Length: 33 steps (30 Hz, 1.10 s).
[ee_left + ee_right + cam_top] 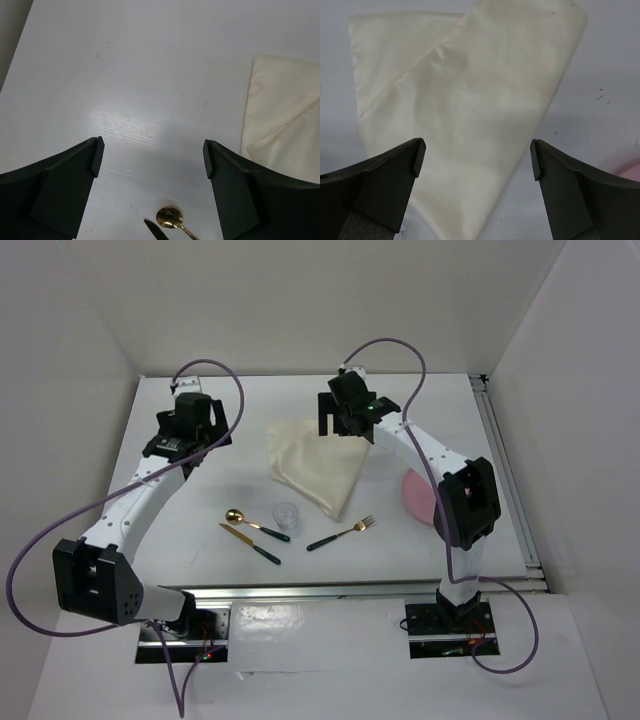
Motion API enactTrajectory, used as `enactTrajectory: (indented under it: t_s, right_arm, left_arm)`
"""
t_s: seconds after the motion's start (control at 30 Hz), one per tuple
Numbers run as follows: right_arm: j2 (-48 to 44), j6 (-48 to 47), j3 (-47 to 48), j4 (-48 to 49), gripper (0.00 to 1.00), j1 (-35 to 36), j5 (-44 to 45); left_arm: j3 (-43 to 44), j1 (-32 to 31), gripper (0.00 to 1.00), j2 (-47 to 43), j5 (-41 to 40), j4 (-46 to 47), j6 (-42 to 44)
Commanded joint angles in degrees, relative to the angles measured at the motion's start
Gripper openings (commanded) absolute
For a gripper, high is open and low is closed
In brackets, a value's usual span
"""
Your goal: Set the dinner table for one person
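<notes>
The white dinner table (430, 410) carries a folded cream cloth mat (315, 465) near its middle. In front of it lie a gold spoon (250, 522), a gold knife (250, 542), a gold fork (345, 533) and a small clear glass (287, 515). A pink plate (413, 495) lies at the right, partly hidden by my right arm. My left gripper (190, 435) is open and empty above bare table left of the mat (280, 115); the spoon bowl (169, 218) shows below it. My right gripper (345, 420) is open and empty above the mat's far edge (465, 100).
Metal rails run along the table's right edge (505, 470) and near edge (330, 590). White walls enclose the table at the back and sides. The arm cables loop above both wrists.
</notes>
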Motion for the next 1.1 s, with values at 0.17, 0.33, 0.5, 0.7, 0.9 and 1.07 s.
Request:
enactTrajectory:
  t_s: [0.17,0.33,0.5,0.7,0.9,1.07]
  right_arm:
    - [1.6,-1.6,4.5,-0.1,1.0,3.3,-0.7]
    - [0.9,-9.4,2.3,5.2,0.88,9.6,-4.7]
    - [5.6,-14.8,4.9,4.5,0.87,15.6,-5.2]
    - [13.8,-16.2,10.0,5.0,0.82,18.4,-1.4]
    - [22.5,-16.8,17.0,1.7,0.67,18.4,5.6]
    - [25.6,-17.4,18.1,1.1,0.58,18.4,8.1]
  left_arm:
    - [4.6,0.3,0.87,-2.9,0.7,-0.8,-1.6]
    - [6.3,4.4,0.85,-3.7,5.7,-6.0,-9.0]
    - [8.2,9.5,0.85,-0.4,8.6,-13.4,-15.6]
    - [5.9,13.7,0.84,0.2,14.5,-15.3,-18.3]
    - [4.1,15.4,0.84,-0.3,17.0,-14.7,-17.8]
    - [4.1,15.9,0.82,-0.3,17.6,-14.7,-17.3]
